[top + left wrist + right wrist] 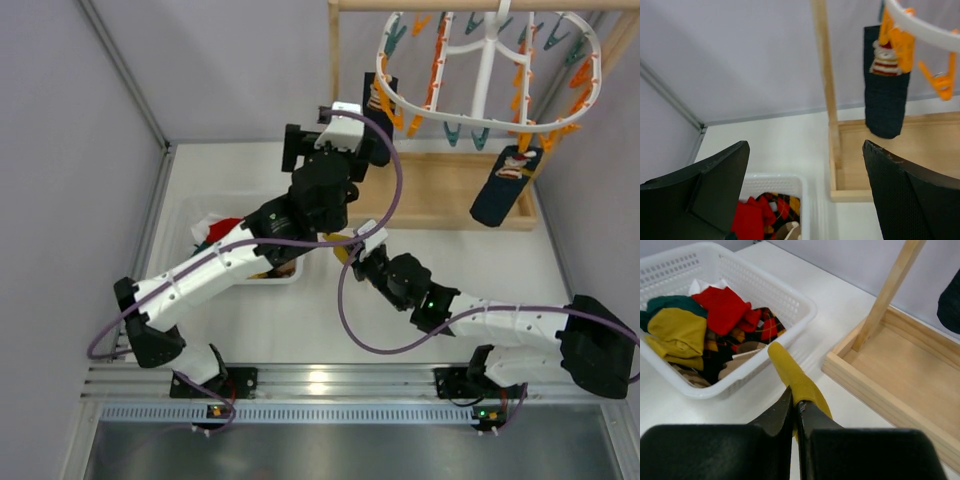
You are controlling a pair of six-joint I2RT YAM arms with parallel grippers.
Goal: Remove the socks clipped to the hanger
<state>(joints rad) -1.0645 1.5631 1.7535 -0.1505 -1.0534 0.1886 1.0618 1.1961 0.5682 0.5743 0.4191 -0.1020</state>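
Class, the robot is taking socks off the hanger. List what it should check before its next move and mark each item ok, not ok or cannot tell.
1. Right gripper shut on the mustard sock: ok.
2. Mustard sock above the basket for release: not ok; it appears to hang just outside the rim.
3. Left gripper open for the next grasp: ok.
4. Dark sock between the left fingers: not ok; it hangs ahead and to their right, apart from them.
5. Dark sock held by its orange clip: ok, clipped.
6. Gap between the two arms: cannot tell from the top view.
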